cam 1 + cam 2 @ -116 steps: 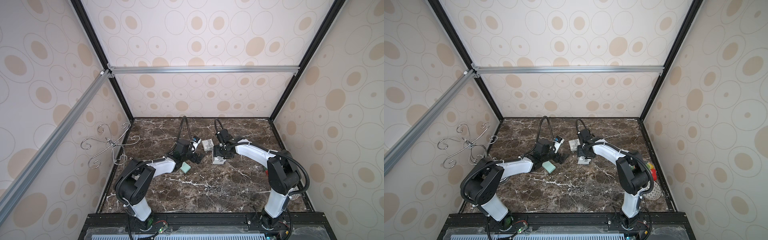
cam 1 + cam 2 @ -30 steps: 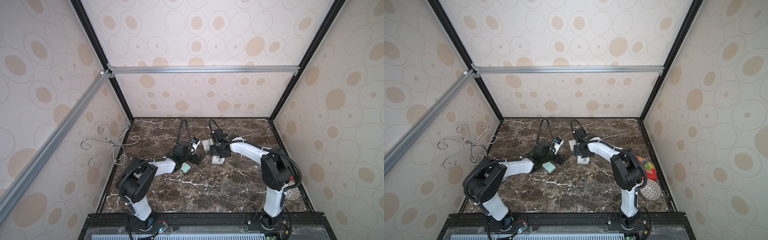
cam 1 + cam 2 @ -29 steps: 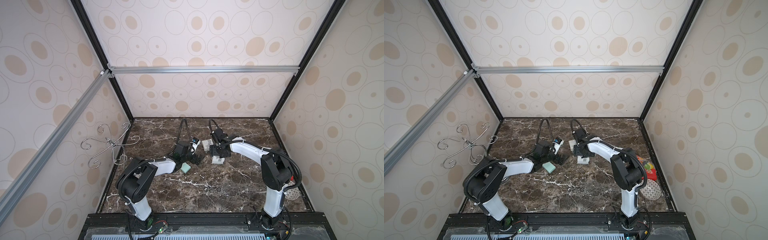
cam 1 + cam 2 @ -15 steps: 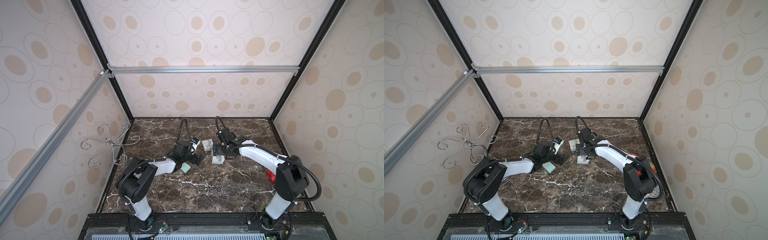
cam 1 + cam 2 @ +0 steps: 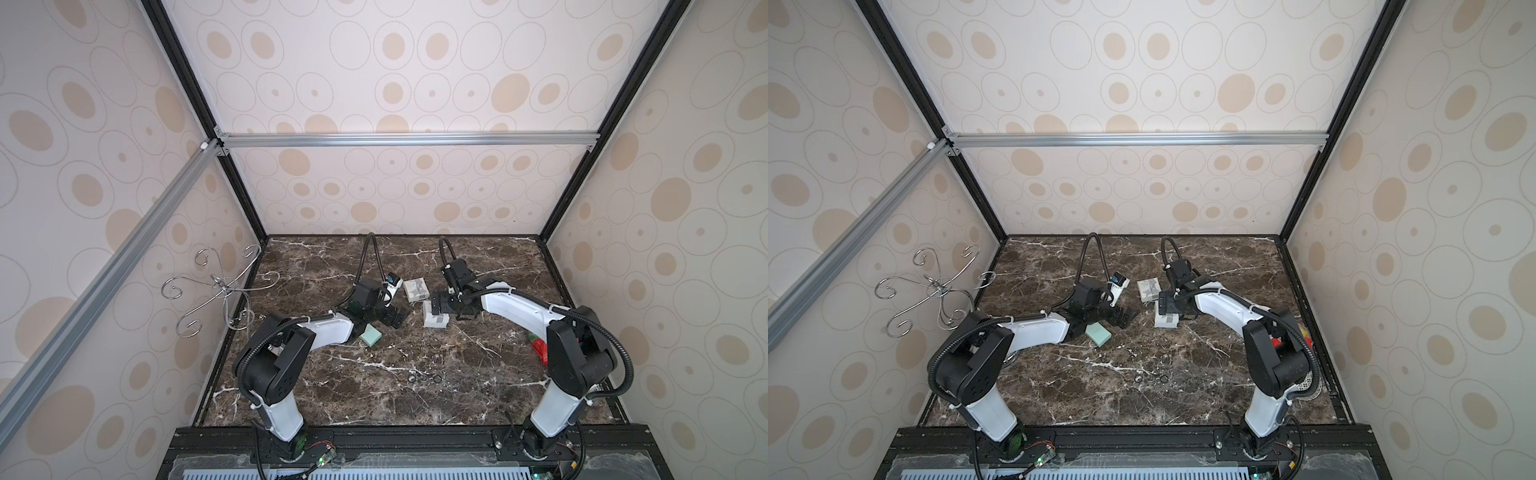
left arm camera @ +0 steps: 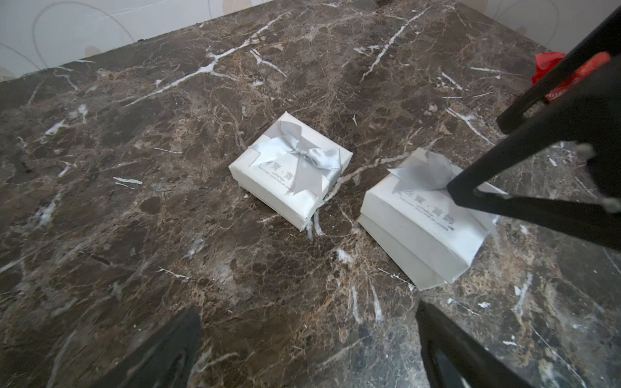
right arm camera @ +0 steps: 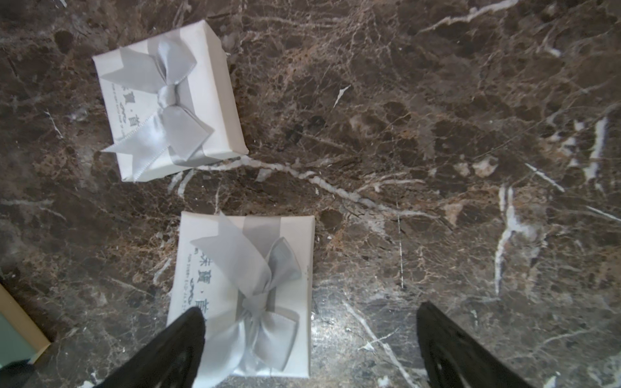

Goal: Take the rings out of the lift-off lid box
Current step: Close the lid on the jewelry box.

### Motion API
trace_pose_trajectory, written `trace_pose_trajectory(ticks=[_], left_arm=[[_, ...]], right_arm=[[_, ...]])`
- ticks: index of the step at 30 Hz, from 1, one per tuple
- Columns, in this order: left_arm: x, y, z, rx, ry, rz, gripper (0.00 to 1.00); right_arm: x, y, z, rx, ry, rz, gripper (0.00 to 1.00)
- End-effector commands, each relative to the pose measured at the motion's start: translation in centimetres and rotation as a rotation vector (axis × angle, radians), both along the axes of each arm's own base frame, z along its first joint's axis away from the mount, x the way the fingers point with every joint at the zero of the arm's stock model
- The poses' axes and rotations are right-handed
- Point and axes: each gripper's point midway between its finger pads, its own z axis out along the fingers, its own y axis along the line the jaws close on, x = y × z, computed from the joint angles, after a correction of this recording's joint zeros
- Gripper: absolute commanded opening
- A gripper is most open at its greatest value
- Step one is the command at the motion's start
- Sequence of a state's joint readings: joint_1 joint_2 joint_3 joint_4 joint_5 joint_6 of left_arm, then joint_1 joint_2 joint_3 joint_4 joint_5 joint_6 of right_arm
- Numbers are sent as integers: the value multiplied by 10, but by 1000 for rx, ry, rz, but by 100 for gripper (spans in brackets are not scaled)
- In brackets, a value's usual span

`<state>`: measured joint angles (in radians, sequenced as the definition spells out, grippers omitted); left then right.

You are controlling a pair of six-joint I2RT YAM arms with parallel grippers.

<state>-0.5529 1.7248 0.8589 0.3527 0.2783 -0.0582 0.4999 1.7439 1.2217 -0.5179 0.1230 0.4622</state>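
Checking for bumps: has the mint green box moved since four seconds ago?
No; the mint green box keeps its spot beside the white marble vein.

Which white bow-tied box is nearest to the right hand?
The white square box with grey ribbon bow just beneath the right hand; its twin lies farther off.
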Motion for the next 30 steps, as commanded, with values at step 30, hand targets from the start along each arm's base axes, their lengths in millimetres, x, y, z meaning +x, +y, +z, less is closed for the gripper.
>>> trace_pose_trajectory(ticks=[30], left_arm=[[11, -44, 0, 70, -3, -45, 100]], right_arm=[[-4, -18, -1, -9, -15, 2, 100]])
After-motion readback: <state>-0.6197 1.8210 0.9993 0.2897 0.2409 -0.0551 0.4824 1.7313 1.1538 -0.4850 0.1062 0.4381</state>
